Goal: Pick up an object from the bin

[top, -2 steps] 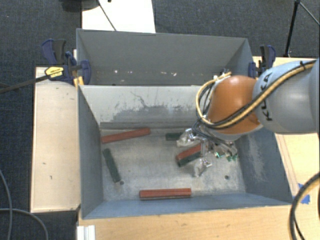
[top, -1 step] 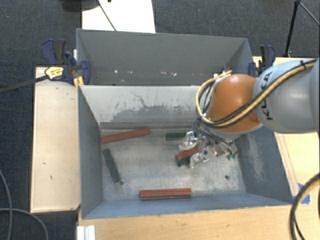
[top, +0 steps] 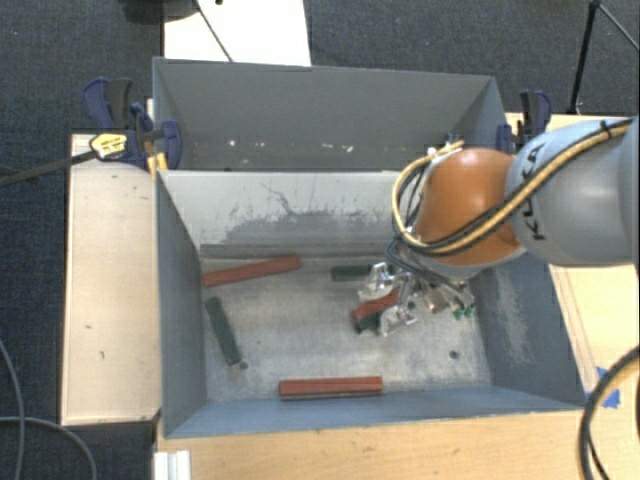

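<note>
The orange cover tops the claw; seemingly clamped on a reddish-brown stick.

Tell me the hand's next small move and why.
Probably a short straight lift. The hand is low over the floor of the grey metal bin, right of centre, against a short reddish-brown block; whether it grips it I cannot tell. A lift would show that, and the long reddish-brown bar and small dark green stick lie apart.
</note>
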